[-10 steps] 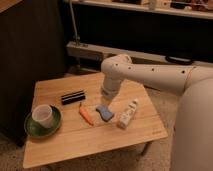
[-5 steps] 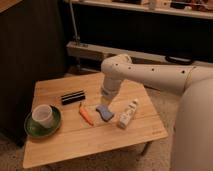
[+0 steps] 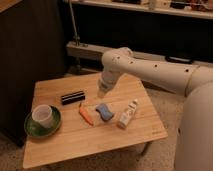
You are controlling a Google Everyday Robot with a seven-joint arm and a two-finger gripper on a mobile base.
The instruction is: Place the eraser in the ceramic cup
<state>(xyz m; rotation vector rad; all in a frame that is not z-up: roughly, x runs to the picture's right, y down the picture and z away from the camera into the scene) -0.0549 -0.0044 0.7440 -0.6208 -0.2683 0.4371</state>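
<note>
**Nothing on the table has shifted; gripper shut beside the eraser**

Nothing on the table point(image 3: 100, 139) has moved since the earlier frames: every item lies where it did, and the arm point(image 3: 150, 72) holds nearly the same pose, reaching in from the right with its elbow bent above the far edge.

By count there is one eraser point(image 3: 73, 97), one cup point(image 3: 42, 116), one saucer point(image 3: 31, 130), one carrot point(image 3: 86, 115), one block point(image 3: 104, 111) and one bottle point(image 3: 127, 114). That makes six things on a single wooden table. One arm and one gripper point(image 3: 103, 89) work over them.

The eraser lies flat on the left rear part of the tabletop. Its long axis runs nearly left to right across the view, and its right end sits a little farther back than its left. A pale stripe follows that same line. It is beyond the carrot, well apart from the cup, and touches neither.

The cup stands upright, mouth up, on the green saucer at the left edge.

The gripper points down over the middle of the table, just to the right of the eraser's right end and beyond the blue block. Its fingers are drawn together and grip nothing. Whether its tip touches the wood cannot be told.

The carrot lies between the saucer and the block, with its thin end toward the front. The white bottle lies right of the block, its cap end toward the far right.
</note>
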